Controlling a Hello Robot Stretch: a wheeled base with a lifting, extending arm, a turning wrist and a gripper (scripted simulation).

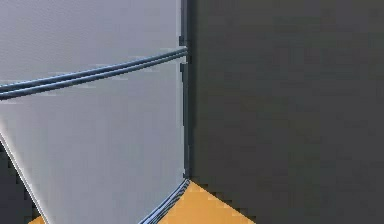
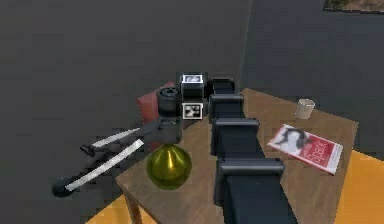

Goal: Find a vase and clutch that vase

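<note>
While tool [image 2: 70, 168] juts past table [image 2: 322, 126], olive-green vase [image 2: 170, 166] stands beside it, hold is empty

Olive-green vase [image 2: 170, 166], brown table [image 2: 343, 127]

my arm [image 2: 238, 150] rises as a dark square bar from the bottom edge of the arm side view, just right of the middle, and it is extended far out in several stepped segments. at its far end stand the two white squares [image 2: 192, 108] with black marks, and left of them sits the dark body of my gripper [image 2: 72, 168]. its two thin fingers [image 2: 98, 170] point to the view's left and a little downward, and they hold nothing.
</note>
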